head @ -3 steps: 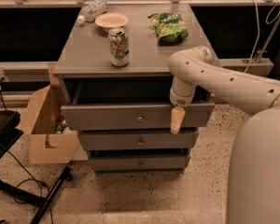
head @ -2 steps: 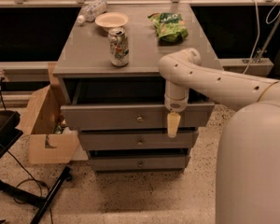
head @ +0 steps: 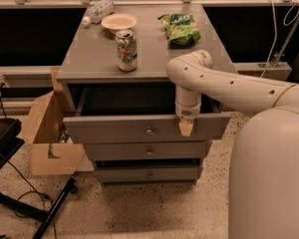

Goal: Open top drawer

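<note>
The top drawer [head: 114, 129] is the widest grey front of three, with a small round metal knob [head: 149, 131] at its centre. It stands pulled out from the grey cabinet [head: 154, 54], and its dark box shows behind the front. My gripper [head: 186, 127] hangs down from the white arm at the drawer's front, right of the knob and apart from it. Its tan tip lies against the top edge of the drawer front.
On the cabinet top stand a drink can [head: 126, 50], a white bowl [head: 119, 22], a plastic bottle [head: 97, 10] and a green bag [head: 180, 29]. Two narrower drawers [head: 148, 153] sit below. An open cardboard box [head: 51, 133] stands at the left, with a black stand [head: 20, 203] and cables on the floor.
The arm has swung left and the gripper has come down a little, now at the drawer front's top edge. The drawer stands a little further out.
</note>
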{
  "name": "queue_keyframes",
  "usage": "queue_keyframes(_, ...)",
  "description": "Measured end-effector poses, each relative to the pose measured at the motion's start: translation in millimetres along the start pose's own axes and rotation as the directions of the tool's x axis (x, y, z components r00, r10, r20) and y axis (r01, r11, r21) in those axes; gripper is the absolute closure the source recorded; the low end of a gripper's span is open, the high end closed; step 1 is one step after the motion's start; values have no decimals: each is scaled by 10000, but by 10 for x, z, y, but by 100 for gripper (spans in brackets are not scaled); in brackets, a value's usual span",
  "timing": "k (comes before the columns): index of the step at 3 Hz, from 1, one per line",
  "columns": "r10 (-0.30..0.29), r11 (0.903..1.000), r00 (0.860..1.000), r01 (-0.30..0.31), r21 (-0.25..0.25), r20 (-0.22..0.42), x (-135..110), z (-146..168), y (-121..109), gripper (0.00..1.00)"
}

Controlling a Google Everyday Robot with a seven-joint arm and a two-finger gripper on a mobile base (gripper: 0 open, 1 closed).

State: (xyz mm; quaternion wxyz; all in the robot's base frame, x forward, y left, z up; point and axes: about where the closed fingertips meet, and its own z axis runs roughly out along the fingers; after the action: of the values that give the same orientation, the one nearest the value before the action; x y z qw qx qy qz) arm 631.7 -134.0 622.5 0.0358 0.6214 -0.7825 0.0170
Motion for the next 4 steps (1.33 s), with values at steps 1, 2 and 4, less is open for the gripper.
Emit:
queue_keyframes(1,0,10000,10000,0,0,0,3,-44,1,88)
queue_keyframes(2,0,10000,10000,0,0,0,5,-64,1,100)
queue_keyframes(4,217,9997,9998,-217,90,4,85,-181,138,100)
